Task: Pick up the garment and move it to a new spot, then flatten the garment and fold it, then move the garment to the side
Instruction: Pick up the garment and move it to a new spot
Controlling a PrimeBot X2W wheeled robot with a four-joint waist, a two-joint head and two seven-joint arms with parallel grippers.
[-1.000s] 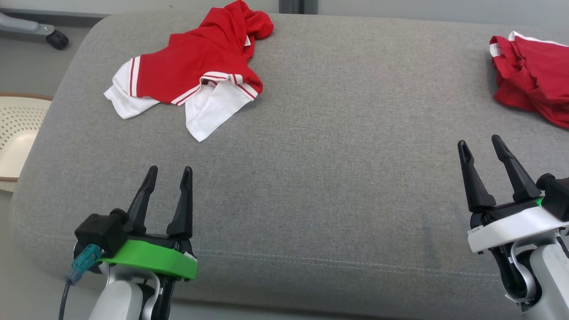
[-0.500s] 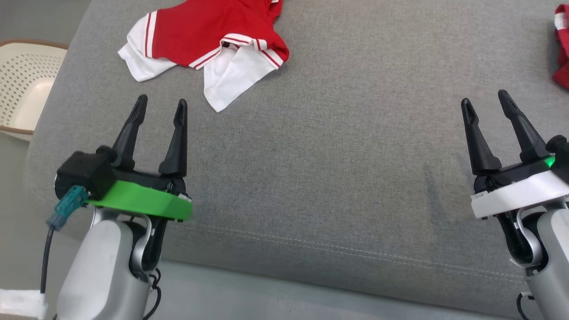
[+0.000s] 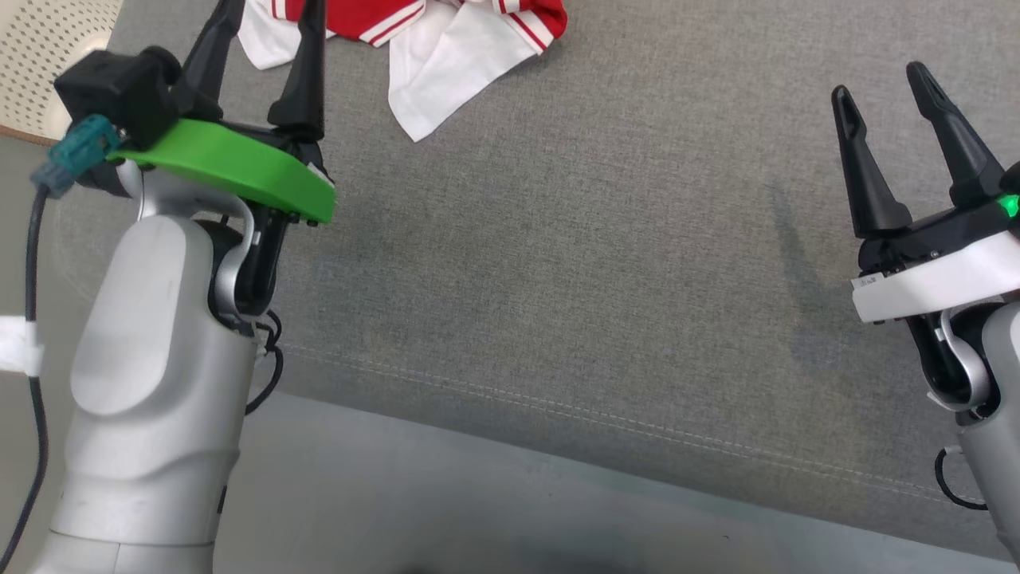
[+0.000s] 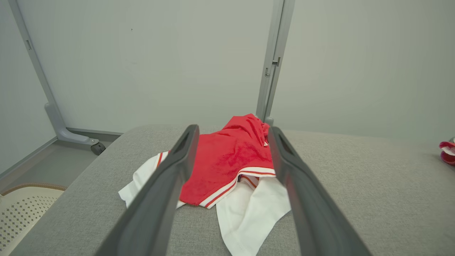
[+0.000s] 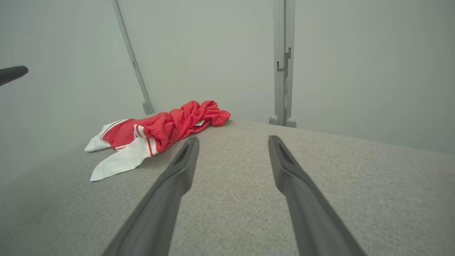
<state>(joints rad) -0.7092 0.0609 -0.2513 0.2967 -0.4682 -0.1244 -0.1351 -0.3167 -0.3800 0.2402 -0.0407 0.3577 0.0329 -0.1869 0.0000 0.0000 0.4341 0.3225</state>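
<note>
In the head view, you are seeing the left gripper (image 3: 267,20) standing spread wide and empty over the grey cushion (image 3: 574,239). It is pointing at the red-and-white garment (image 3: 454,56), which is lying crumpled on the cushion's far left part. The right gripper (image 3: 879,84) is hanging released and empty above the cushion's right part. In the left wrist view, the garment is showing between the parted jaws, apart from them. In the right wrist view, the jaws are pointing across bare cushion, with the garment lying off toward its far left end.
</note>
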